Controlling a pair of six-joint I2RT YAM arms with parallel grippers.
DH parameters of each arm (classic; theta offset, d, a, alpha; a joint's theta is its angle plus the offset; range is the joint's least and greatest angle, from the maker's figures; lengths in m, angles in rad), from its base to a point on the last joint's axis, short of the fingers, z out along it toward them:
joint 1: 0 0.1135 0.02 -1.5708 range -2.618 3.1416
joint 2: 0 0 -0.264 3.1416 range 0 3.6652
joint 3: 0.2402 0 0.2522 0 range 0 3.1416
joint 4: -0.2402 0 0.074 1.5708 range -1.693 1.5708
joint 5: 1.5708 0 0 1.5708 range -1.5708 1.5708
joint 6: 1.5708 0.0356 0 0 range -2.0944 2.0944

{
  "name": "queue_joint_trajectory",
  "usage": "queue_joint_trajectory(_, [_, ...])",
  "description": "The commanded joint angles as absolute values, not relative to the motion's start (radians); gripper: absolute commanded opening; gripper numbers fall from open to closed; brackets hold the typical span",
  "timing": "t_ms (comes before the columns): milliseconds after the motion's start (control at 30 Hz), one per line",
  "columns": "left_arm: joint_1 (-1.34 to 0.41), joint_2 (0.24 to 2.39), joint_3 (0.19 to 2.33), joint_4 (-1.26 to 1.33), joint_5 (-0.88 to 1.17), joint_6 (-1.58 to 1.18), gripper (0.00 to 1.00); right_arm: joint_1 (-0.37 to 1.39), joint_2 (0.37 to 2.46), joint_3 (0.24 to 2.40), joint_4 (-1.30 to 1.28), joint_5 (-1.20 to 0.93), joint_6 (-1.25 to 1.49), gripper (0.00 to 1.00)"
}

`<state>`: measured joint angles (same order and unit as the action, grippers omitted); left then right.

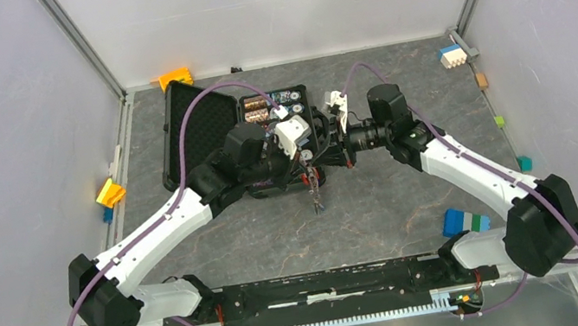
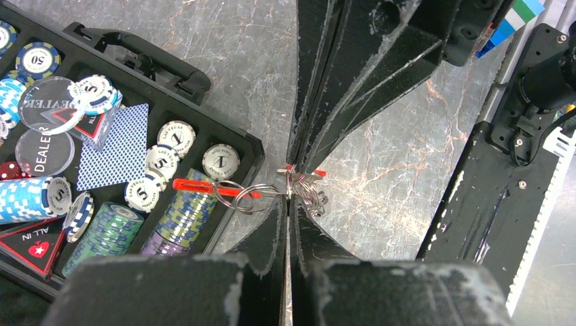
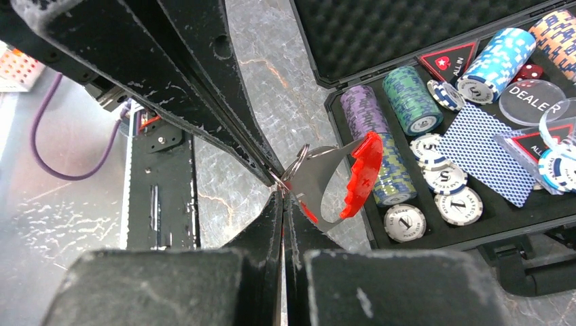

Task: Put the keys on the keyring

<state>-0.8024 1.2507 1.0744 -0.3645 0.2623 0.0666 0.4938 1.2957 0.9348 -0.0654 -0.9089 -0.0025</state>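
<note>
Grey marbled bench (image 1: 379, 201), pale walls. An open poker case (image 2: 224, 123) sits beside both hands. Left hand (image 2: 289, 197) and right hand (image 3: 282, 190) pinch the keyring (image 2: 197, 184) between them, and the red-and-metal bottle opener dangles by the right fingertips.

Top view high, distant; wrist views close, downward; all share poker case (image 1: 195, 134).

50 chip (image 2: 34, 60): blue-and-yellow, plain "50" in the middle
dealer buttons (image 2: 44, 153): two clear discs, both say "DEALER", and one reads flipped from the left wrist cam
all-in plaque (image 2: 30, 241): black triangle, "ALL IN" in white
1 chips (image 2: 175, 139): big "1" with "LAS VEGAS" arced above it, and the lower arc's too tiny to read
5 chips (image 2: 162, 160): big "5" with small "LAS VEGAS" arced around it, same on the ones the right wrist cam catches
top cam: nothing legible
</note>
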Motion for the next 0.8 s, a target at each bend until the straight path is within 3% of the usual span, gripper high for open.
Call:
queue_joint_trajectory(0, [-0.81, 1.25, 1.084, -0.299, 0.276, 0.059, 0.02, 0.469, 1.304, 0.948, 0.03, -0.964, 0.074, 0.0])
queue_joint_trajectory(767, [-0.81, 1.223, 1.039, -0.245, 0.338, 0.151, 0.02, 0.436, 1.333, 0.86, 0.151, -1.041, 0.182, 0.0])
